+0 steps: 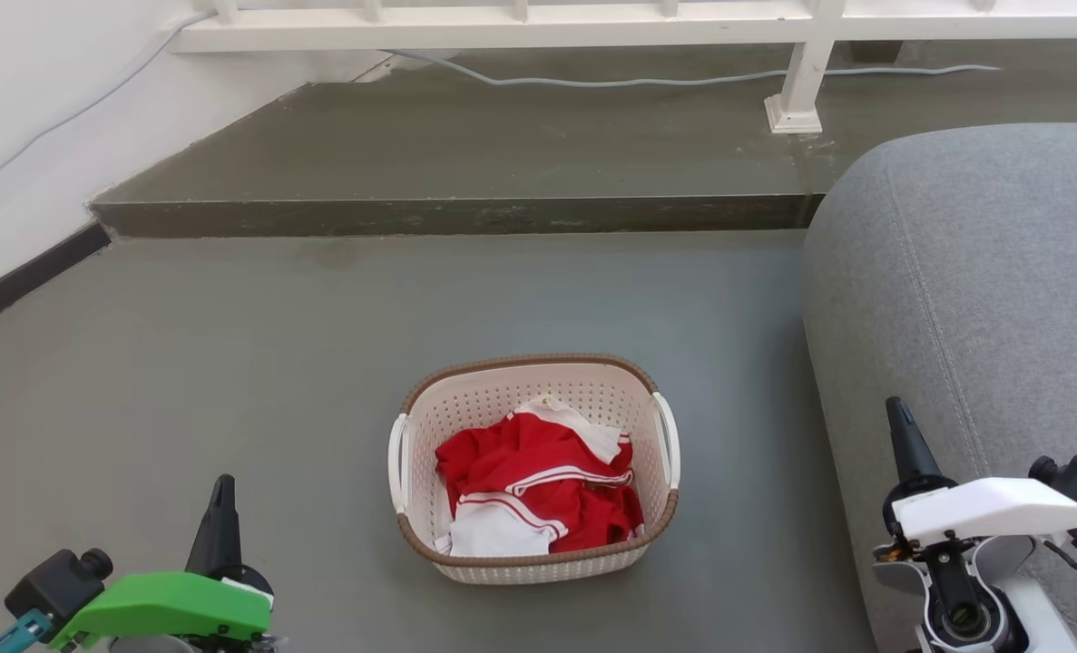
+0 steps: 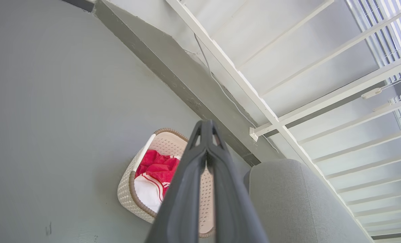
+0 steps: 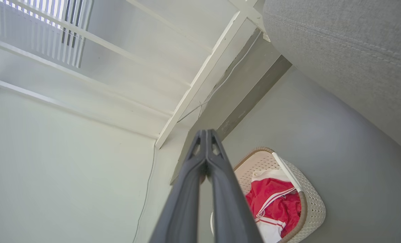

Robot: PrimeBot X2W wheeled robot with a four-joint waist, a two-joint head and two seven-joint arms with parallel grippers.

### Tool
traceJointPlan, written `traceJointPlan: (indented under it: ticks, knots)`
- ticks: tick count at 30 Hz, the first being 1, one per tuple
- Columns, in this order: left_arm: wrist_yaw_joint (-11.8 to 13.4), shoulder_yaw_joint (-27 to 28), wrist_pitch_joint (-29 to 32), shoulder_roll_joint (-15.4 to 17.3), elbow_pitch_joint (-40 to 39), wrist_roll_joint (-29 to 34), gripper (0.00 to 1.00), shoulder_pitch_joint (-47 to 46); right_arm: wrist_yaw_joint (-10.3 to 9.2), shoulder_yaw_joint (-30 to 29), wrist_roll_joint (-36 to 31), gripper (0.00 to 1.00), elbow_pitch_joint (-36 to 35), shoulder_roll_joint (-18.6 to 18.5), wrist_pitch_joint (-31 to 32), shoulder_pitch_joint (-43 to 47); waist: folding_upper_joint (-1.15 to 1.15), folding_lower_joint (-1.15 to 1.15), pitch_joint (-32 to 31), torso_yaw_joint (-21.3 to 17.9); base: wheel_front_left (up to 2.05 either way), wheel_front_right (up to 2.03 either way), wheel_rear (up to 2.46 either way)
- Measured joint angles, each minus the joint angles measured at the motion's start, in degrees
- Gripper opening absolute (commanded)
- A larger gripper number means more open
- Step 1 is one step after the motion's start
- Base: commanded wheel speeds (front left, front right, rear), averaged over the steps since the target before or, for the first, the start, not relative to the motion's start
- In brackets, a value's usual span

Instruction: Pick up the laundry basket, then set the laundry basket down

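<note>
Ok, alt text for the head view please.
A cream laundry basket holding red and white clothes sits on a grey floor, a grey sofa to its right. The left tool and right tool sit at the lower corners.

The floor [image 1: 230, 363] lies open left of the laundry basket [image 1: 538, 567]; a sofa [image 1: 974, 290] stands near its right.

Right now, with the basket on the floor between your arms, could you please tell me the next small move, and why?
Probably open both first: the left pincer and right pincer are shut, clear of the basket, and its side handles need open jaws.
</note>
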Motion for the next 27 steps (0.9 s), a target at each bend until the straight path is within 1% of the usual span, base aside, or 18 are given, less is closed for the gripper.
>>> traceJointPlan:
  ticks: [12, 16, 27]
  knots:
    - [-1.6, 0.7, 2.1, 0.4, 1.5, -9.6, 0.0, -0.9, 1.98, -1.9, 8.8, 0.0, 0.7, -0.4, 2.0, -0.9, 0.0, 0.0, -0.7, -0.3, 0.0, 0.0, 0.0]
    - [-2.0, 1.1, 2.7, 0.5, 2.1, -12.8, 0.0, -1.2, 2.48, -2.5, 11.8, 0.0, 0.9, -0.6, 2.6, -1.1, 0.0, 0.0, -0.9, -0.4, 0.0, 0.0, 0.0]
    - [-3.9, 2.1, 4.0, 0.8, 3.4, -21.1, 0.0, -2.9, 3.75, -4.1, 19.1, 0.0, 1.5, -1.0, 4.2, -1.5, 0.0, 0.0, -1.5, -0.6, 0.0, 0.0, 0.0]
